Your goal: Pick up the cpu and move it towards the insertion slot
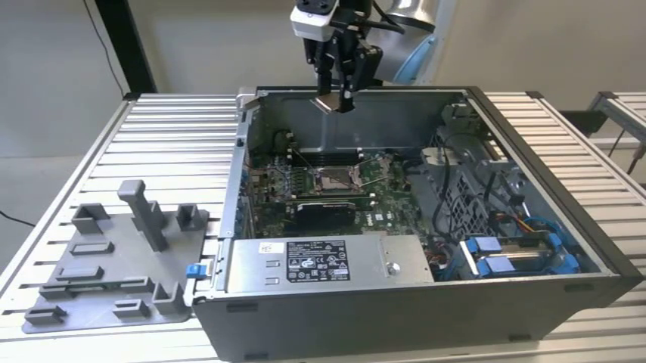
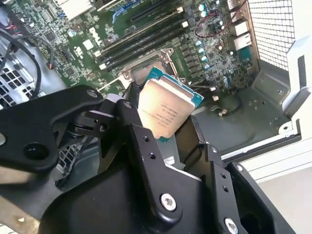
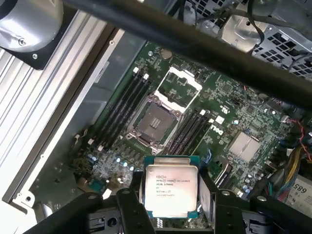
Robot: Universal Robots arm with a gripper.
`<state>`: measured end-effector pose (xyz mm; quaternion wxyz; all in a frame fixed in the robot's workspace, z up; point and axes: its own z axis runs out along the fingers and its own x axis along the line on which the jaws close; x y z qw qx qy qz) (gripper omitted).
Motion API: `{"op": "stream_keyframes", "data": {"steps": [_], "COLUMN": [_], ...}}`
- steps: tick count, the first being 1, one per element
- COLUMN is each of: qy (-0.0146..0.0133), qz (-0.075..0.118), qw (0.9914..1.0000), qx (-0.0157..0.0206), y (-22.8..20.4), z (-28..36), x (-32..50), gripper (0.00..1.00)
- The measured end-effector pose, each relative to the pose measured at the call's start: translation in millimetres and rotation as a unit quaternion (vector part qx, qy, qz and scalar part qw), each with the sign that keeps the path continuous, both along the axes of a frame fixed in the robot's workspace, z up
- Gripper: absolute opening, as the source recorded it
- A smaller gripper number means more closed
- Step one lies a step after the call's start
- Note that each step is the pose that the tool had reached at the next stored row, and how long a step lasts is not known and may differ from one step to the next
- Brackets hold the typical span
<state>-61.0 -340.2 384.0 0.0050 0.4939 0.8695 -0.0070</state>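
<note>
My gripper hangs above the back wall of the open computer case, shut on the cpu, which shows as a small tan piece at the fingertips. In both wrist views the cpu is a silvery square chip with a green edge, clamped between the black fingers. The insertion slot lies on the green motherboard well below the gripper and nearer the case front. In the first wrist view the insertion slot sits open with its metal frame folded back.
The case walls ring the motherboard. A silver power supply box fills the front, with drive bays and cables at the exterior view's right. A grey fixture plate with upright posts stands on the slatted table at the exterior view's left.
</note>
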Motion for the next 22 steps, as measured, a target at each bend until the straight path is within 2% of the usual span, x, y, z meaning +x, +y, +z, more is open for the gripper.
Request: {"op": "stream_keyframes", "data": {"steps": [3, 6, 8, 12, 14, 18, 21, 22], "qy": [0.0, 0.0, 0.0, 0.0, 0.0, 0.0, 0.0, 0.0], "qz": [-0.026, -0.052, -0.069, -0.104, -0.121, -0.157, -0.183, -0.194], "qw": [0.99967, 0.99866, 0.99762, 0.99458, 0.99262, 0.98765, 0.98307, 0.98098], "qx": [0.0, 0.0, 0.0, 0.0, 0.0, 0.0, 0.0, 0.0], "y": [0.0, 0.0, 0.0, 0.0, 0.0, 0.0, 0.0, 0.0], "z": [-0.3, -0.6, -0.9, -1.4, -1.6, -2.0, -2.4, -2.5], "x": [-0.1, 0.0, 0.0, 0.0, 0.0, 0.0, 0.0, 0.0], "gripper": [0.0, 0.0, 0.0, 0.0, 0.0, 0.0, 0.0, 0.0]}}
